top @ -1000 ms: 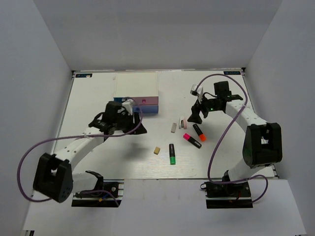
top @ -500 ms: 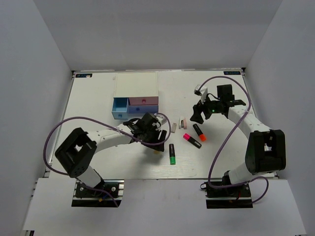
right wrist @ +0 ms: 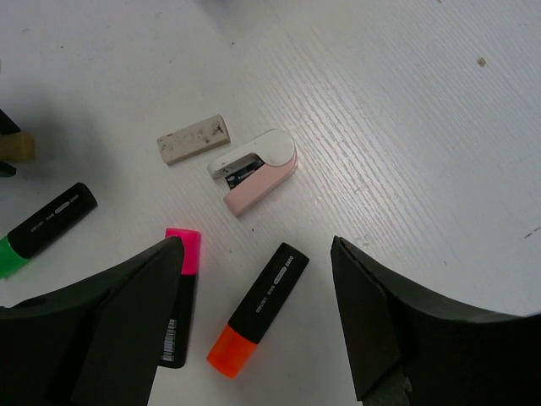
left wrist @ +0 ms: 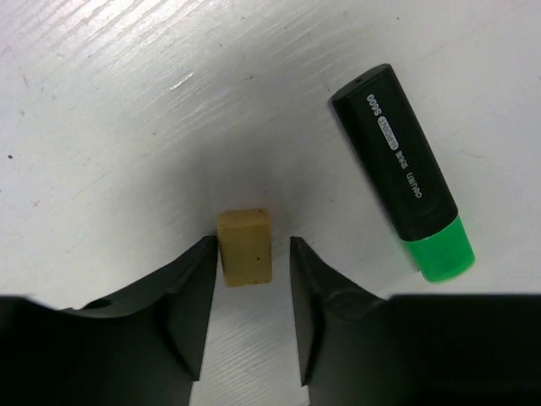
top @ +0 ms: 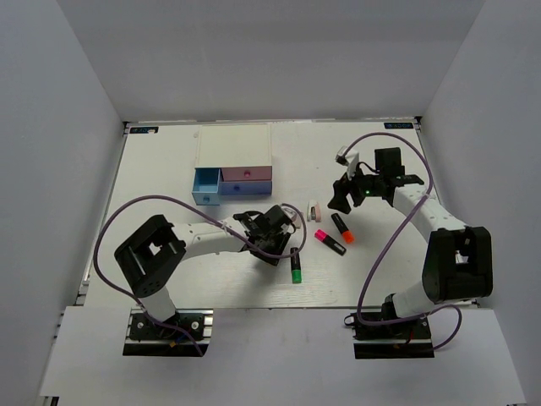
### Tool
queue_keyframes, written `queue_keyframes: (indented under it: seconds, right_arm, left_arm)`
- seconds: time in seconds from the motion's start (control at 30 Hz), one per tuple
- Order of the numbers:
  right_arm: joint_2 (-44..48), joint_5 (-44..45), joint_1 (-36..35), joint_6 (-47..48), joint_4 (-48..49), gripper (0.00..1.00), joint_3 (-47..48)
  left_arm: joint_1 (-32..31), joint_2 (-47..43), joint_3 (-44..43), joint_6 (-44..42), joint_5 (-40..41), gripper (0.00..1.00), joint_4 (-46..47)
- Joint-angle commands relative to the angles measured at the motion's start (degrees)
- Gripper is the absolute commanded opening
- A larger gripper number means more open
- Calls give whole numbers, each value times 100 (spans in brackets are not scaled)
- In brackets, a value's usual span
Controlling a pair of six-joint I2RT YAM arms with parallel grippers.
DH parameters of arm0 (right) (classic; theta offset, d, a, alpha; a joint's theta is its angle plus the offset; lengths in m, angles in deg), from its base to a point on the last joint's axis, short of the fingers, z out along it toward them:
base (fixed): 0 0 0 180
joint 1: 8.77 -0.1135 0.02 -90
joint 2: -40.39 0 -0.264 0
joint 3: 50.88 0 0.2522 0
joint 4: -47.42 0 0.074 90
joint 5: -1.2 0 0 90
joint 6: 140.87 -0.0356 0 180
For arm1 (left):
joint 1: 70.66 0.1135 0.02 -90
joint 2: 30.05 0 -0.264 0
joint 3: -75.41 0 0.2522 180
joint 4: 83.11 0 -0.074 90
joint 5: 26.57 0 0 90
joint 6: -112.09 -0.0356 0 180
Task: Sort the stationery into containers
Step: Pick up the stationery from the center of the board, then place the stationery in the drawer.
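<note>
A tan eraser (left wrist: 245,247) lies on the white table between the fingertips of my left gripper (left wrist: 254,245). The left finger touches it and a small gap shows at the right finger. In the top view the left gripper (top: 272,250) is low at mid-table. A green-ended highlighter (left wrist: 401,169) (top: 296,269) lies just to its right. My right gripper (right wrist: 255,245) (top: 340,201) hangs wide open above the orange highlighter (right wrist: 258,317) (top: 341,227). The pink highlighter (right wrist: 179,296) (top: 330,242) is beside it. A grey eraser (right wrist: 193,139) and a white-and-pink stapler (right wrist: 258,169) lie farther off.
The white-topped box (top: 234,145) stands at the back left of the table. Its light blue drawer (top: 205,186) is pulled out, next to the pink-red front (top: 246,172) and the purple front (top: 245,188). Purple cables loop beside both arms.
My left arm swung from the drawers to the tan eraser, and its jaws have narrowed around it. The light blue drawer now stands open. The right gripper has hardly moved.
</note>
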Motion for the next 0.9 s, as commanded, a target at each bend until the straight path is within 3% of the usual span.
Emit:
queue_keyframes:
  seconds: [0.0,0.17,0.3,0.37,0.63,0.87]
  right_arm:
    - [211,-41,47,-112,233,76,-67]
    - [299,-67,74,-121,268,76,-112]
    - [378,-120,74,-77,285,78,-190]
    - [413,-164,65,2,259,90,-217]
    - [448,-357,47,160,206,90,-278]
    - [545,-331,74,213,215,90,-349]
  left_arm:
    - [-137,34,-200,38,467,48,-269]
    - [-138,-105,-358,283,618,32,-402]
    - [186,-772,-490,477,565,24,-200]
    - [301,-1010,-840,477,565,24,-200]
    - [1248,-1389,-1921,1020,1320,19,-533]
    - [2163,-1389,-2336,1734,1724,18,-1254]
